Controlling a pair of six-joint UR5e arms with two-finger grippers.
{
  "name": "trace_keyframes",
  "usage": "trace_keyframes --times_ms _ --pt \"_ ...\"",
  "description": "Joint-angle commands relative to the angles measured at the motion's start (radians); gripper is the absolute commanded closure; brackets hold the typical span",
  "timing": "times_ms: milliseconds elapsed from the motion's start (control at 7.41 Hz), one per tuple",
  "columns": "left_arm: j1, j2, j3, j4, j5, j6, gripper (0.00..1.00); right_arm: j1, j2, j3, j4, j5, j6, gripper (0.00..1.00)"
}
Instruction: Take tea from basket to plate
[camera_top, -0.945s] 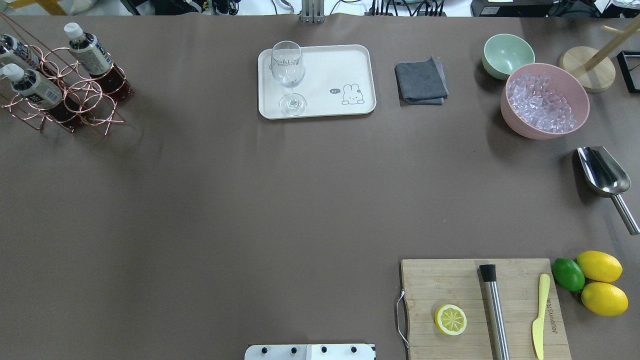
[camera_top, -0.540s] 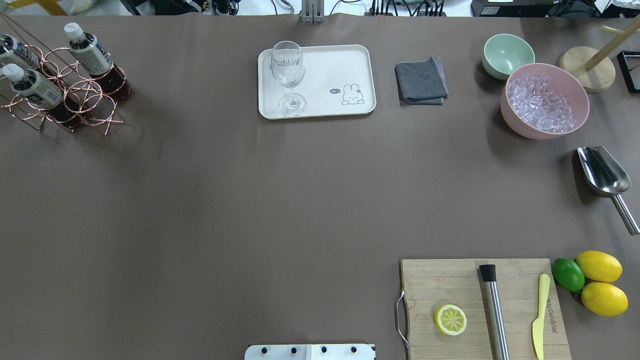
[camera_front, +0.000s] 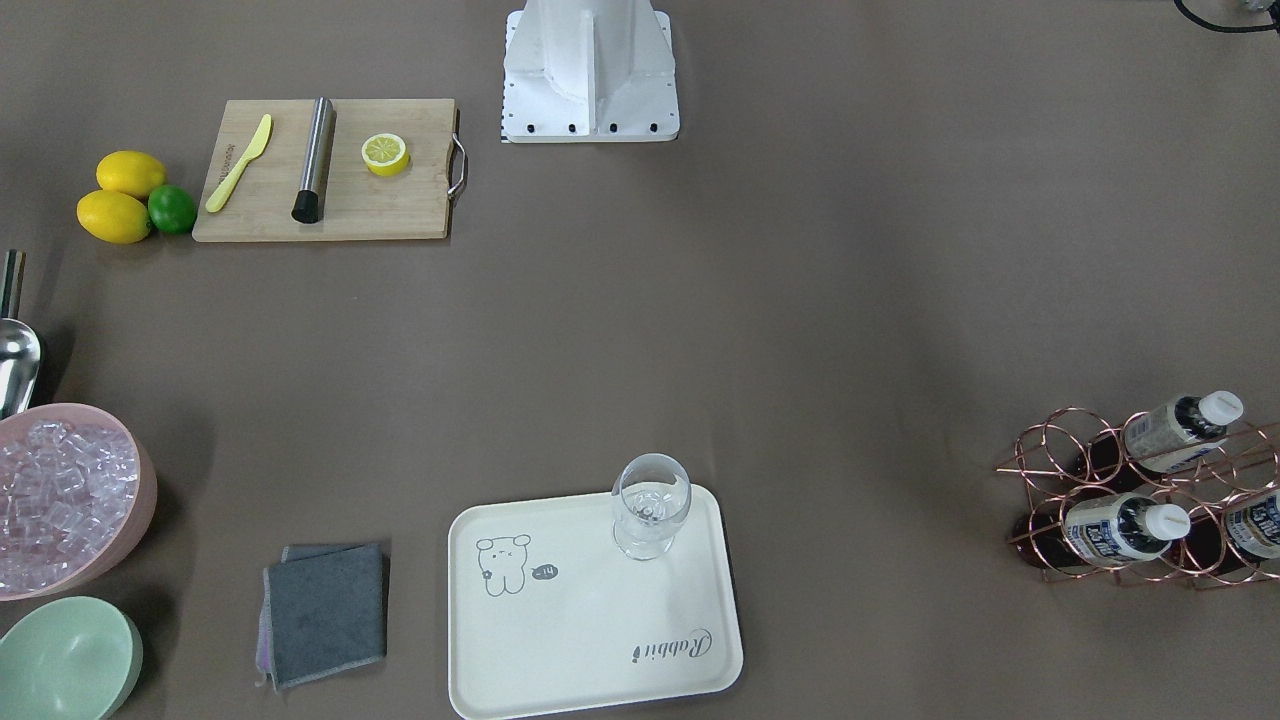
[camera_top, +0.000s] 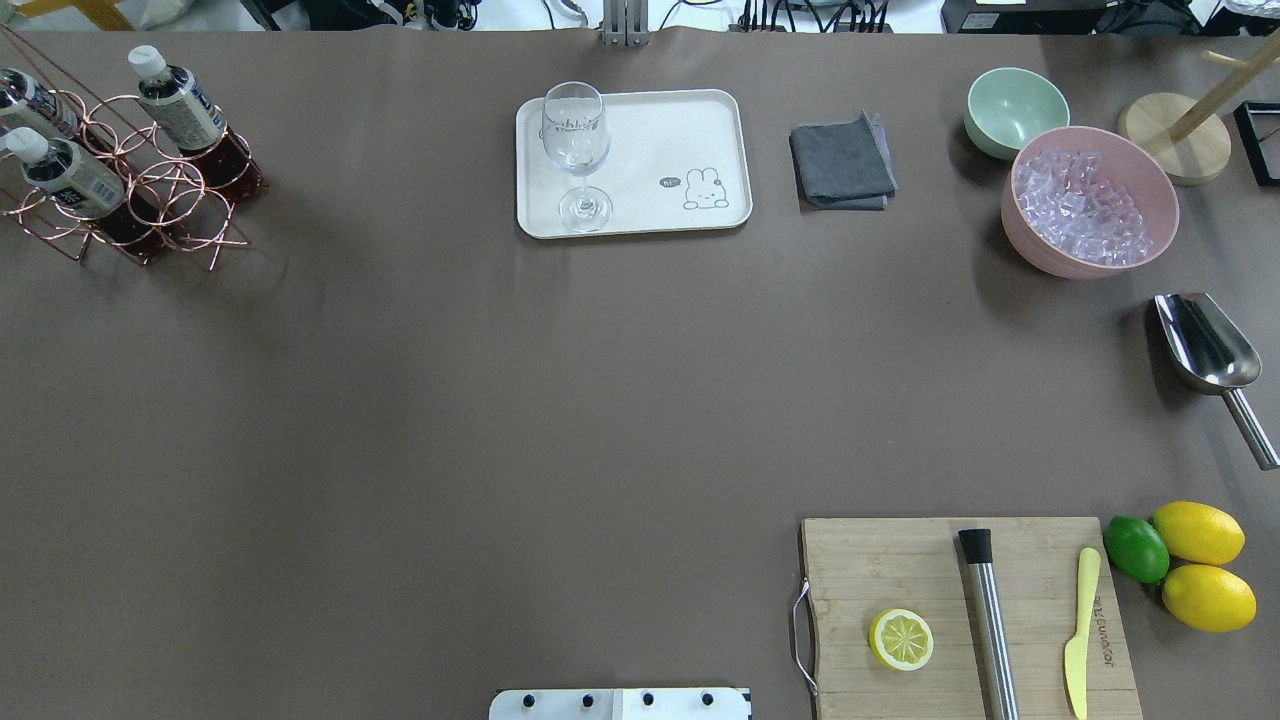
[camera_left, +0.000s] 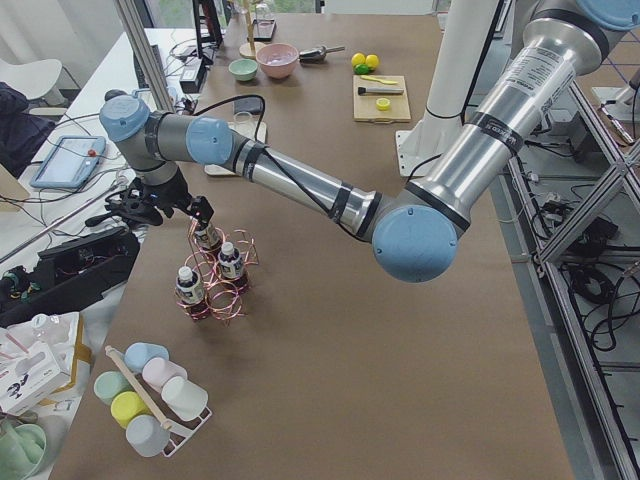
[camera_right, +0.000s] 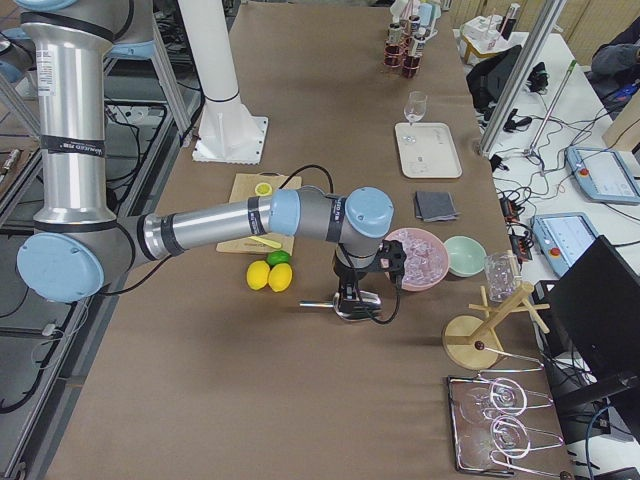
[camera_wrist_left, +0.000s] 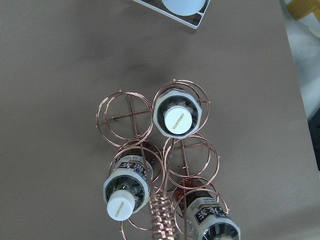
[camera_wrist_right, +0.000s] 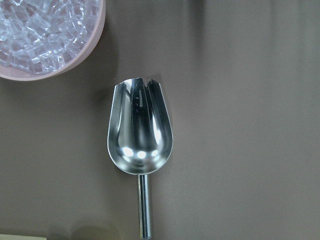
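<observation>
I'm hovering the left tool (camera_left: 185, 210) over the basket (camera_top: 165, 195) to reach 1 tea (camera_wrist_left: 176, 116); its opening I cannot tell

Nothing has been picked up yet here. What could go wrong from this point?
In the basket, the coiled handle rises close between the tea bottles, so a grasp from above could snag the wire and drag everything along. A wine glass stands upright on the plate near one corner; a bottle set down close to it might tip it.
</observation>
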Motion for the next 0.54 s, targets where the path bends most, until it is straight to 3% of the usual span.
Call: trace_keyframes --times_ms 0,270,405 --pt "0.042 -0.007 0.032 -0.001 0.003 -0.04 0.03 0.0 -0.001 0.002 -0.002 0.0 0.0 0.01" --pt "0.04 -0.001 0.052 -0.038 0.003 -0.054 0.12 0.002 -0.001 -0.001 -0.006 -0.001 0.0 0.01" --pt "0.042 0.001 0.051 -0.038 0.003 -0.054 0.12 0.002 -0.007 0.003 -0.003 0.0 0.0 0.01"
